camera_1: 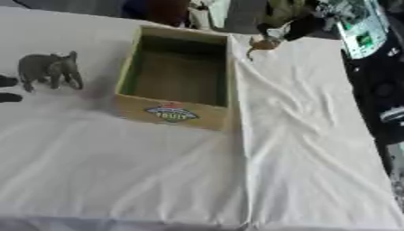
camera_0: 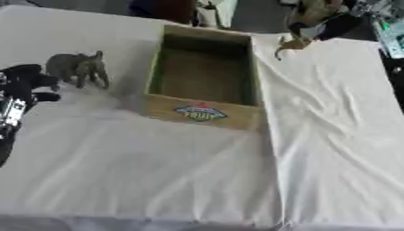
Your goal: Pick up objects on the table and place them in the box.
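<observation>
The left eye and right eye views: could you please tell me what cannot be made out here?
- Left hand: cut off by the left edge; only fingertips show in the right eye view.
- Small tan thing beyond the box: blurred, unidentifiable.
- Box label: wording other than "FRUIT" too blurred.

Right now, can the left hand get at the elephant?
Probably yes. The left hand sits just left of the standing elephant, fingers pointing toward it, with only bare cloth between them. The box lies on the elephant's far side, out of the way.

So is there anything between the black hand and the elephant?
No. In the left eye view, only bare white cloth shows between the left hand and the elephant.
</observation>
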